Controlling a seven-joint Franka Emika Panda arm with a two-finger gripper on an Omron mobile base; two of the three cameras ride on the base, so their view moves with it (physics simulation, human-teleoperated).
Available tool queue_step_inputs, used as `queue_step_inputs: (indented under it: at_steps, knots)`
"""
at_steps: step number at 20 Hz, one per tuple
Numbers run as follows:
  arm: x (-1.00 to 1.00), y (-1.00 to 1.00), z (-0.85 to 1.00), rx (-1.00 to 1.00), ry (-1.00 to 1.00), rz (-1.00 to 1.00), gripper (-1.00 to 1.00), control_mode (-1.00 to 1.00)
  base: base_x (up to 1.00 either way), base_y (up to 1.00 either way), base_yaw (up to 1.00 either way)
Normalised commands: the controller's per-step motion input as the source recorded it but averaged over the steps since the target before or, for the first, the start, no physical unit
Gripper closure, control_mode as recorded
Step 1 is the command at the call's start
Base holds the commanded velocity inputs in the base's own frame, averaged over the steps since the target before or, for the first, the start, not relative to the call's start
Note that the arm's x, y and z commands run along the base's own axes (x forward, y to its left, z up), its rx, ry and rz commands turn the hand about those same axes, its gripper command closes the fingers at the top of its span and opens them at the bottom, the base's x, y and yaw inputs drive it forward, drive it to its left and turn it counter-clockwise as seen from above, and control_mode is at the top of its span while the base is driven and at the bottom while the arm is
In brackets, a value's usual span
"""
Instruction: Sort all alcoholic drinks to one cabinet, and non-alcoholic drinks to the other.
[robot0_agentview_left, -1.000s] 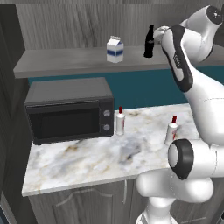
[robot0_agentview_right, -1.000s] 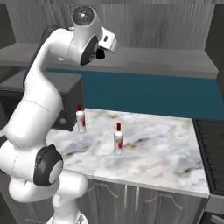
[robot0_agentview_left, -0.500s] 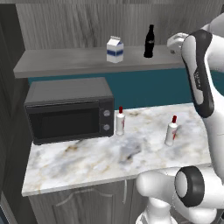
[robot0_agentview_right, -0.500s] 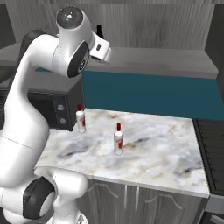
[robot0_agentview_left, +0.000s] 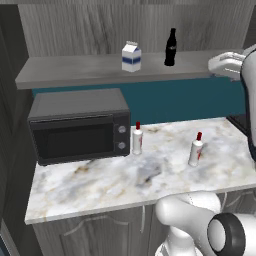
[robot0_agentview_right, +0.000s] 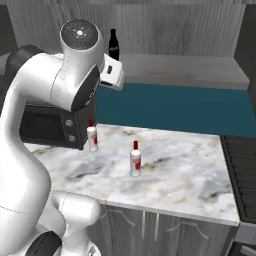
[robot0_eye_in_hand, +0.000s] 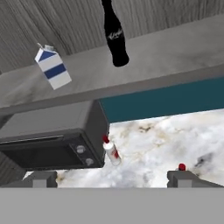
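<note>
The drinks stand in two pairs, best placed against the microwave (robot0_agentview_left: 79, 125). Up on the shelf (robot0_agentview_left: 75, 70) above it, the milk carton (robot0_agentview_left: 131, 56) sits over the microwave's right end, and the cola bottle (robot0_agentview_left: 170, 47) stands further right, well apart from it. The carton is probably light with walls that give, so a gentle squeeze across its flat sides below the gable would suit; the cola bottle looks stiff, smooth and top-heavy, best gripped around its wider lower body rather than the thin neck. Down on the counter (robot0_agentview_left: 100, 187), one red-capped bottle (robot0_agentview_left: 137, 139) stands just beside the microwave's right front corner, and the second red-capped bottle (robot0_agentview_left: 196, 149) stands further right, out in the open. Both look slim, hard and slick, easy to tip with a sideways knock, so the labelled middle is the sensible place to hold, with the approach level. The end effector (robot0_eye_in_hand: 111, 178) hangs high, about level with the shelf and right of the cola bottle, its fingers spread wide and grasping nothing, looking down on all four drinks.
</note>
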Motion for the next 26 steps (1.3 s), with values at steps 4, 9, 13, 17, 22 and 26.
queue_step_inputs:
  at_steps: [4, 9, 13, 17, 22, 26]
  knots:
    - [-0.19, -0.04, -0.48, 0.0, 0.0, 0.25, -1.0, -1.0, 0.0, 0.0, 0.0]
    - [-0.07, -0.05, -0.38, 0.0, 0.0, 0.22, -1.0, -1.0, 0.0, 0.0, 0.0]
    - [0.0, -0.01, -0.49, -0.04, -0.08, 0.21, -1.0, -1.0, 0.0, 0.0, 0.0]
    - [0.0, 0.0, -0.59, -0.09, -0.24, 0.16, -1.0, -1.0, 0.0, 0.0, 0.0]
    - [0.0, -0.05, -0.59, -0.13, -0.23, 0.06, -1.0, -1.0, 0.0, 0.0, 0.0]
    - [0.0, -0.11, -0.57, -0.14, -0.24, 0.02, -1.0, -1.0, 0.0, 0.0, 0.0]
